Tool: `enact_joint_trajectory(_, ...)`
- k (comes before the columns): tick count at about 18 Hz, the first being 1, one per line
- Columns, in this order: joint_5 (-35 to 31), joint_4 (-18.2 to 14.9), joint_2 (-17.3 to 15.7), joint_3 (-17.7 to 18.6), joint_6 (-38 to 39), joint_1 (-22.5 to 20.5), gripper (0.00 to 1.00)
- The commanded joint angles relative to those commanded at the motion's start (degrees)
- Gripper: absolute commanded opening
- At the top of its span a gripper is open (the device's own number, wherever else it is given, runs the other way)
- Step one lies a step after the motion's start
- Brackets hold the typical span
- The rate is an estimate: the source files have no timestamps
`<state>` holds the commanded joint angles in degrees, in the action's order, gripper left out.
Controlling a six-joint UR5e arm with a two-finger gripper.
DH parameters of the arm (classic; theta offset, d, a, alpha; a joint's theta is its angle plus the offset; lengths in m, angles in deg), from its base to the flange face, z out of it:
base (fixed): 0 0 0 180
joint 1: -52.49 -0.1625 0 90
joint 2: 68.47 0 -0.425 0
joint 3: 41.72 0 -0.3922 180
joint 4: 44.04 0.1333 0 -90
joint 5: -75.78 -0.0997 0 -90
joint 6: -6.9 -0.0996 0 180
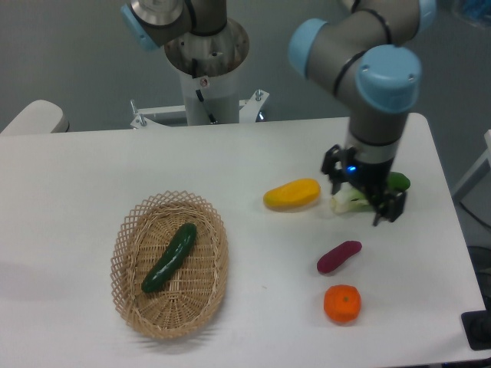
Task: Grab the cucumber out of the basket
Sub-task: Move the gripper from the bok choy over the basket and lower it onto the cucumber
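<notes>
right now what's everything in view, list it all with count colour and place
oval woven wicker basket: 1, tan, front left of table
slender cucumber: 1, dark green, lying in the basket
oblong mango: 1, yellow, table centre
leafy bok choy: 1, light green with white stem, right of mango, partly behind the gripper
small sweet potato: 1, purple, in front of mango
round orange: 1, orange, front right
table: 1, white
two-finger gripper: 1, black, over the bok choy, far from basket

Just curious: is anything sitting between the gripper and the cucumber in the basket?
Yes: in the camera view, the yellow mango lies between the gripper and the cucumber, plus the basket rim.
</notes>
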<state>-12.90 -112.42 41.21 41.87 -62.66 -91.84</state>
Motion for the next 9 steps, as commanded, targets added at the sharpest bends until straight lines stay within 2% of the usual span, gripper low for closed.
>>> enact_joint_trajectory(5,0.09,0.26,0.09,1.66,23.11,7.56,1.00)
enact_joint_trajectory(9,0.70,0.70,0.70,4.30,35.34,12.83,1.00)
